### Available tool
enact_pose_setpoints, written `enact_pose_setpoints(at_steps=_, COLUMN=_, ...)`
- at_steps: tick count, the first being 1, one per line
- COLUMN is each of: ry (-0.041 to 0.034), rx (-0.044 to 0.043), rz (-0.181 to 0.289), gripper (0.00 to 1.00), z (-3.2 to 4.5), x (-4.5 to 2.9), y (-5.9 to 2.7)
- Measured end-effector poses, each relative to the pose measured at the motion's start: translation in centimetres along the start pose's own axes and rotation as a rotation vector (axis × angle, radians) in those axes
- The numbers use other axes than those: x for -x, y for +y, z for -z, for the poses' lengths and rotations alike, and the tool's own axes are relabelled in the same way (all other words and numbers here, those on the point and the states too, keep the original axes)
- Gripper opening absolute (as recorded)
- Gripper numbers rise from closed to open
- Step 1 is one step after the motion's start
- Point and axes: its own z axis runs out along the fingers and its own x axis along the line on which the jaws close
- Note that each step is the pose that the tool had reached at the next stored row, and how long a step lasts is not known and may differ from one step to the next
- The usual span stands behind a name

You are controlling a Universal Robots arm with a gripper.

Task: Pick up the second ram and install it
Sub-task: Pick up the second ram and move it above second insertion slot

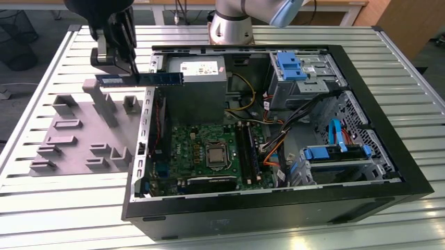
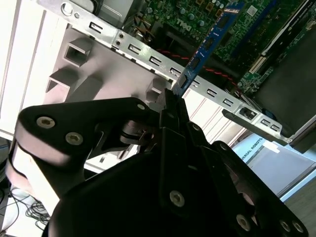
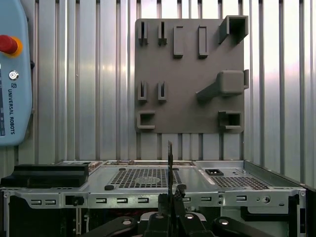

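I see white label on power supply (image 1: 200, 67) inside computer case (image 1: 278, 205): print too small for me to read. Motherboard (image 2: 190, 22) inside case: short white brand lettering, upside down in second wrist view. Teach pendant (image 3: 15, 74) outside case: one line of dark brand lettering along its face. The second ram (image 1: 139, 78), above case's rim: print not legible.

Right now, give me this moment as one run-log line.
gripper: shut on second ram | ram: airborne, level, over computer case edge by gray fixture tray | install: not done
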Motion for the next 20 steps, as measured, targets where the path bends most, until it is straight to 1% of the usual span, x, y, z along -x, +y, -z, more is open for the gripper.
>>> enact_pose_setpoints(at_steps=20, ry=-0.0001, rx=-0.0001, rz=0.0, gripper=0.14, z=-0.01, x=0.03, y=-1.64)
